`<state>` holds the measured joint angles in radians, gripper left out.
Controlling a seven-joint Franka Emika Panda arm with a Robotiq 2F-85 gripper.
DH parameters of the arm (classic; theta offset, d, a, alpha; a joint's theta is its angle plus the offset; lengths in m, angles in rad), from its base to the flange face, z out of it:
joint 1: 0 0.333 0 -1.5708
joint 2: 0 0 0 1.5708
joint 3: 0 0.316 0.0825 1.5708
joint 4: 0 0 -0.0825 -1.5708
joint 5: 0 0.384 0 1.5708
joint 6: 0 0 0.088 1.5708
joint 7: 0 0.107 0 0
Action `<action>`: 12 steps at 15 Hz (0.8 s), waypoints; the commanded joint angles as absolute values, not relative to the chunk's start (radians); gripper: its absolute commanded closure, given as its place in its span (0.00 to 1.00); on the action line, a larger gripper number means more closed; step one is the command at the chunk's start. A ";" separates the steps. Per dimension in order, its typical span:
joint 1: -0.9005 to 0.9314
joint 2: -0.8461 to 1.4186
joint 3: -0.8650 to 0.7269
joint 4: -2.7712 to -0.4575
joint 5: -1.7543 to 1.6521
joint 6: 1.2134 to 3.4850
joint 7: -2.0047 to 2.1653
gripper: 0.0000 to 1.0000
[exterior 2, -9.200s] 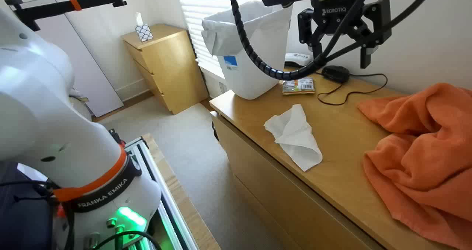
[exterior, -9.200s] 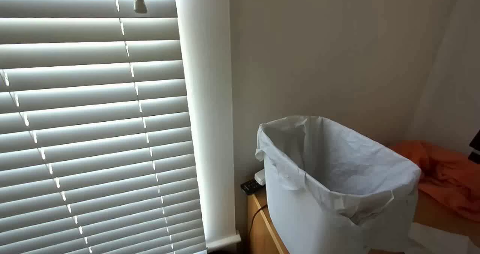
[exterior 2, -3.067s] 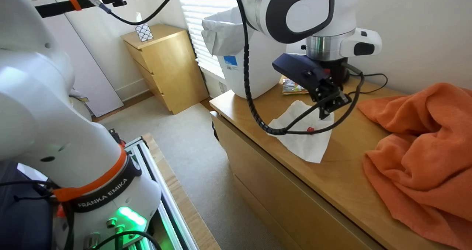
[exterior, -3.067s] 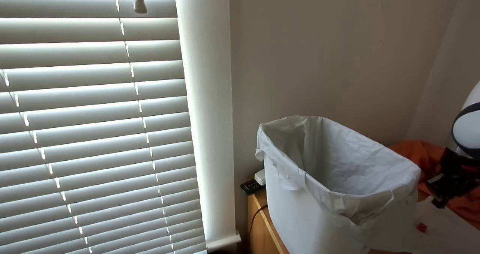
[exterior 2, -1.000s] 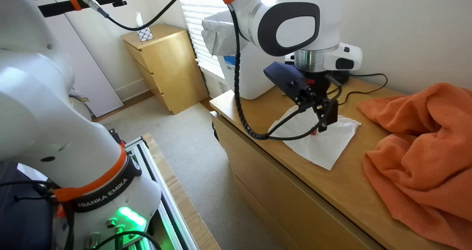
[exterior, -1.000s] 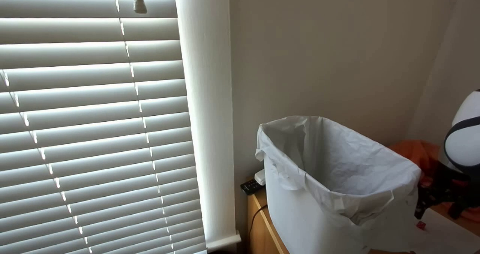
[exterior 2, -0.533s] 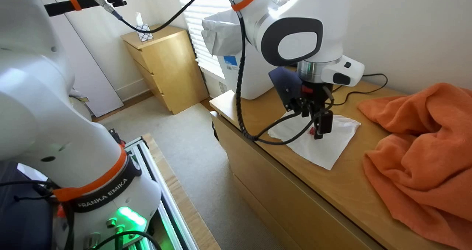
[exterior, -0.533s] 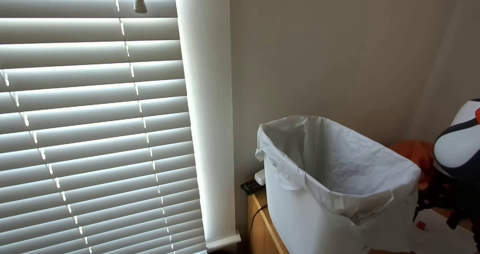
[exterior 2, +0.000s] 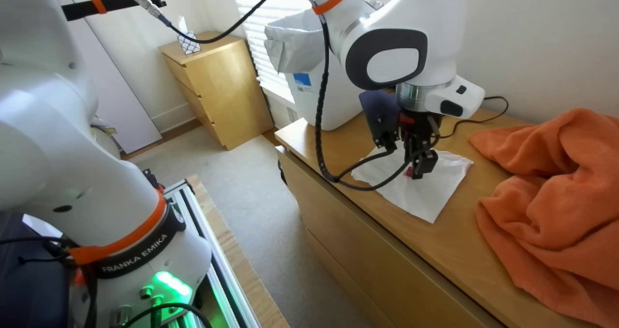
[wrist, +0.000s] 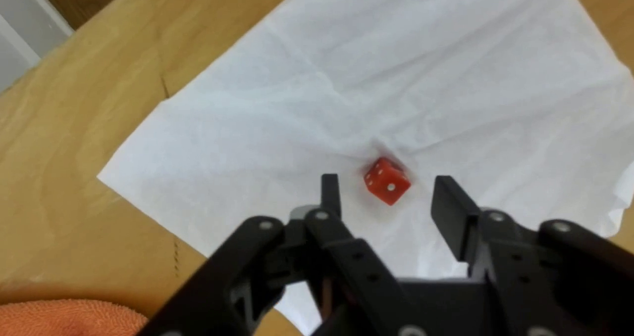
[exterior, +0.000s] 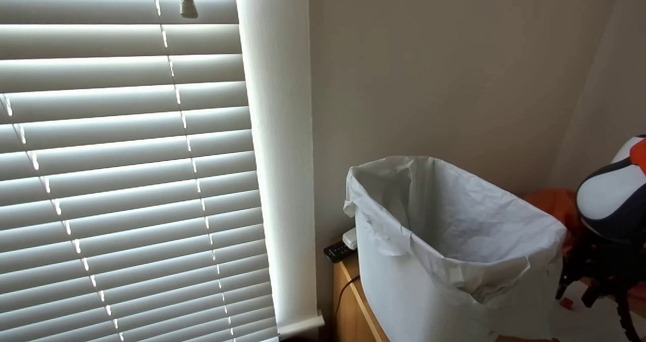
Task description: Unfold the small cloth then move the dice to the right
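Observation:
The small white cloth [exterior 2: 430, 197] lies spread out on the wooden dresser top, slightly creased; it fills much of the wrist view [wrist: 247, 128]. A red die [wrist: 388, 181] with white dots rests on it, also visible in both exterior views [exterior: 566, 303] [exterior 2: 409, 172]. My gripper [wrist: 389, 195] is open and empty. In the wrist view its two black fingertips stand on either side of the die, not touching it. In an exterior view the gripper [exterior 2: 418, 173] points down close beside the die. The fingertips' exact height above the cloth is unclear.
A crumpled orange cloth [exterior 2: 556, 212] lies on the dresser to one side. A tall white bin with a liner [exterior 2: 333, 93] stands at the dresser's end, close to the arm. The dresser's front edge [exterior 2: 367, 212] runs near the white cloth. A black cord [exterior 2: 476, 120] lies by the wall.
The white cloth was folded over with no die visible; now it is spread with the die showing. The gripper came down, turned, and is now closing around the die.

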<state>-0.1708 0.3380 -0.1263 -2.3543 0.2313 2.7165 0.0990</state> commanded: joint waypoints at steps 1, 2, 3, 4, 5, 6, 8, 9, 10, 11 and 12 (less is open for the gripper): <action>-0.184 0.357 -0.112 -2.346 0.261 2.731 0.103 0.30; -0.184 0.359 -0.111 -2.345 0.263 2.729 0.103 0.28; -0.185 0.360 -0.110 -2.344 0.266 2.728 0.101 0.30; -0.185 0.362 -0.110 -2.343 0.267 2.728 0.101 0.37; -0.185 0.364 -0.109 -2.343 0.268 2.729 0.100 0.39; -0.185 0.365 -0.109 -2.342 0.268 2.729 0.100 0.47; -0.186 0.366 -0.108 -2.341 0.270 2.731 0.100 0.71; -0.186 0.367 -0.109 -2.341 0.269 2.731 0.101 0.81; -0.187 0.368 -0.108 -2.340 0.270 2.731 0.099 0.88; -0.187 0.369 -0.108 -2.339 0.270 2.731 0.099 0.95; -0.187 0.370 -0.108 -2.336 0.270 2.730 0.099 0.99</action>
<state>-0.1738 0.3534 -0.1222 -2.3448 0.2478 2.7165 0.0993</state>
